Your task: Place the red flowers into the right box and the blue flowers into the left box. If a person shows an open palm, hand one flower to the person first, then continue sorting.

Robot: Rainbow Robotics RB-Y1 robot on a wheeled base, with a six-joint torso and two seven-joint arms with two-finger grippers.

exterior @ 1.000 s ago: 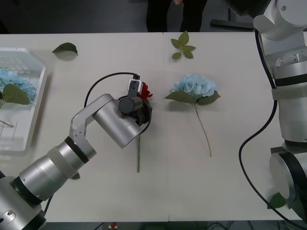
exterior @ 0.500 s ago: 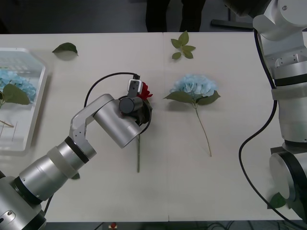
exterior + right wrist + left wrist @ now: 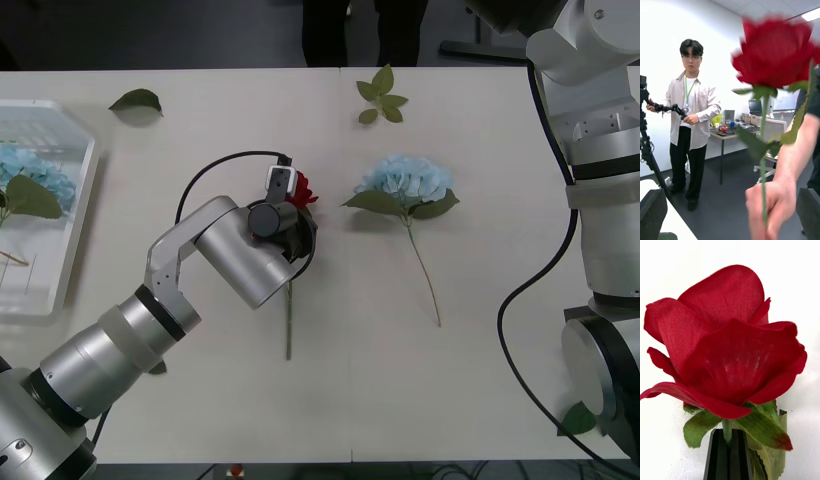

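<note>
We're looking at a pale cream table [image 3: 480, 400] with a thin seam running from twelve to six o'clock down its middle. Beyond its far edge, at twelve, the floor [image 3: 150, 35] is dark. Through the right wrist view we've got a bright white wall [image 3: 662, 30], a ceiling light strip [image 3: 810, 15] at one o'clock, a dark grey floor [image 3: 726, 195], and a cluttered desk [image 3: 732, 133] with a monitor [image 3: 754, 107] at the centre. A tripod [image 3: 647, 150] stands at nine o'clock.

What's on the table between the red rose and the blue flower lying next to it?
Nothing. In the front view, only bare table lies between the red rose and the blue flower.
</note>
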